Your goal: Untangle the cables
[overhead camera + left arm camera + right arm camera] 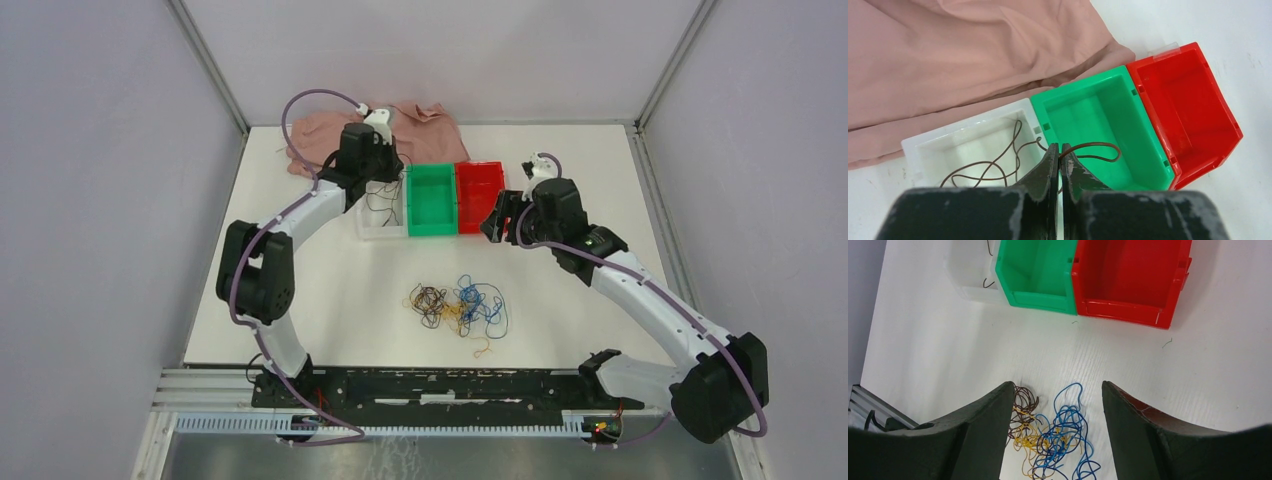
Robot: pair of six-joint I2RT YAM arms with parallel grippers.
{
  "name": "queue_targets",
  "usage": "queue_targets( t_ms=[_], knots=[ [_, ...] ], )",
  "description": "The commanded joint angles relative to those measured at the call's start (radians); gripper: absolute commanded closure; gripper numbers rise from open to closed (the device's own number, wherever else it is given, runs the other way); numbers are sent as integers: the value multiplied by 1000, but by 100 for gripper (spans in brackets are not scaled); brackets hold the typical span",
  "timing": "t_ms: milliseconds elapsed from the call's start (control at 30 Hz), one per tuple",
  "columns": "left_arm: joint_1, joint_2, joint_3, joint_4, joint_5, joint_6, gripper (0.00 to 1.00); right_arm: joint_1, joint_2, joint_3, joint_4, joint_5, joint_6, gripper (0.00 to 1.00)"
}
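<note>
A pink cloth (pixel 948 55) lies crumpled at the far left back of the white counter (pixel 330 300). Just in front of it, the left arm (pixel 365 160) hangs above the white bin (pixel 923 145), the leftmost of three bins standing side by side and touching. Its jaws are closed, pinching a brown wire (pixel 993 162). In the wrist view most of that strand loops down into the white bin, while one short loop arcs over the near corner of the green bin (pixel 1093 115) next door. From above, the wire shows as thin dark lines dangling below the jaws into the white bin. The green bin sits in the middle of the row, and the red bin (pixel 1193 100) presses against its right wall.

In front of the bins and well apart from them, the tangle of cables (pixel 458 303) lies on the counter. It has a dark brown bunch (pixel 428 298) on its left, yellow-orange strands (pixel 452 312) in the middle and blue strands (pixel 482 300) on the right, all interlaced. One loose yellow strand (pixel 483 348) lies just beside the pile on its near side.

The right arm (pixel 555 210) is poised near the front right corner of the red bin. Its jaws are spread wide, and its wrist view looks down between the two fingers (pixel 983 435) onto the tangle.
</note>
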Motion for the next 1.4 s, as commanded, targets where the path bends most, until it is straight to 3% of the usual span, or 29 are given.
queue_targets(
  t_ms=[0,200,467,1067,1267,1367],
  knots=[
    [38,-10,14,46,-33,5,97,-6,-10,-2,19,12,-13,29],
    [42,15,-41,90,-132,198,97,-7,18,13,25,2,-10,30],
    [20,65,-70,180,-165,401,97,-9,38,17,22,4,-15,30],
    [-1,127,-138,277,-174,549,97,-27,82,29,32,-17,-29,31],
    [4,53,-112,214,-136,564,79,-34,74,28,33,-28,-29,31],
    [14,16,-71,103,-60,555,58,-36,73,30,35,-35,-25,31]
  ],
)
